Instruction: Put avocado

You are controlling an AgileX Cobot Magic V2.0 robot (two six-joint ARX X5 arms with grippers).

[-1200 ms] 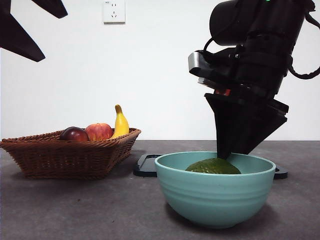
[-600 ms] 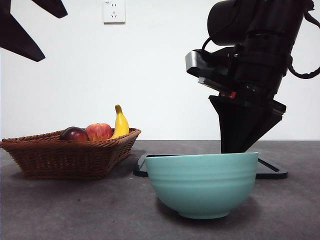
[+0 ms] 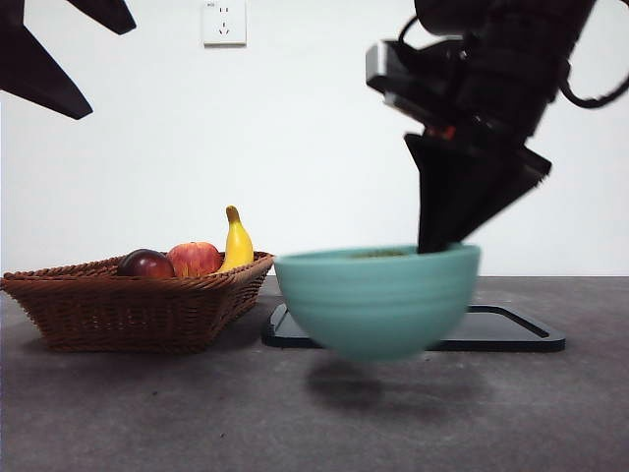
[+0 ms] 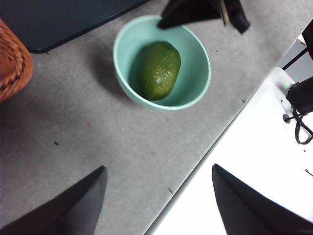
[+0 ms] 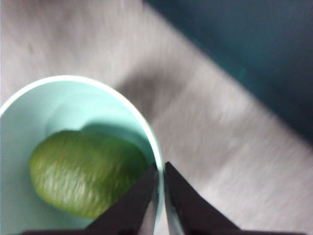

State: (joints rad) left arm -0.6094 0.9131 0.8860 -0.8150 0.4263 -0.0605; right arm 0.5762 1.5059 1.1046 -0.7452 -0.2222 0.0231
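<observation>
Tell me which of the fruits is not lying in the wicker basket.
The dark green oval avocado. It lies in the teal ceramic bowl gripped by the right claw; the maroon fruit, red-yellow apple and banana sit in the basket.

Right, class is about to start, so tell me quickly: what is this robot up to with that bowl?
The right gripper is shut on the rim of the teal bowl and holds it in the air above the table, its shadow below it. The avocado lies inside the bowl. Behind it sits a black tray, and beside that a wicker basket of fruit. The left gripper waits open, high above the table.
</observation>
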